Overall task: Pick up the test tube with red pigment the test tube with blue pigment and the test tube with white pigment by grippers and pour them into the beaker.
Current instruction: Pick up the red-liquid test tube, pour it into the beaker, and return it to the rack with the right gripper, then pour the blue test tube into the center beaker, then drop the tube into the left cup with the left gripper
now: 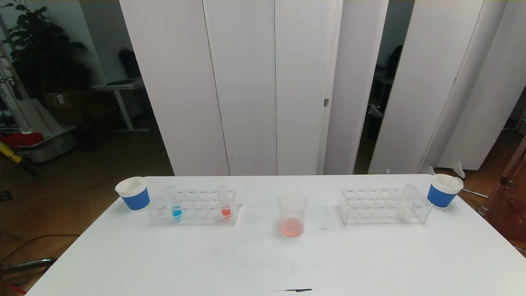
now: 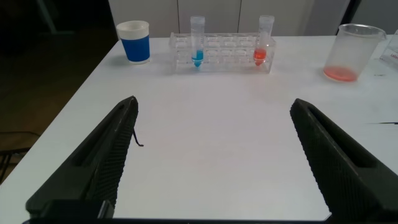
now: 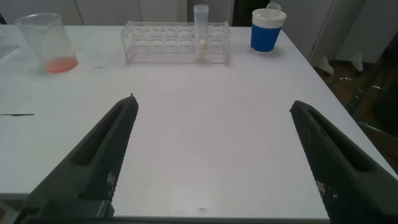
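- Right now both arms are hanging back at the near edge of the white table (image 1: pixel 263 263): the left gripper (image 2: pixel 211 162) is sitting toward the near left corner, the right gripper (image 3: pixel 214 162) toward the near right corner, each with its fingers spread wide and gripping nothing.
- Further in, the beaker (image 1: pixel 292 214) is standing at mid-table, already holding a shallow pool of red-pink liquid.
- Toward the far left corner, a clear rack (image 1: pixel 193 207) is holding the blue tube (image 1: pixel 176 205) and a red tube (image 1: pixel 224 203), both upright, beside a blue cup (image 1: pixel 133 193).
- Toward the far right corner, a second rack (image 1: pixel 384 205) is holding the white tube (image 3: pixel 201 31), upright, next to another blue cup (image 1: pixel 444 190).
- Judging by the beaker, the red pour is looking done; the blue tube is likely next, calling for the left gripper to reach forward and close on it above the rack.
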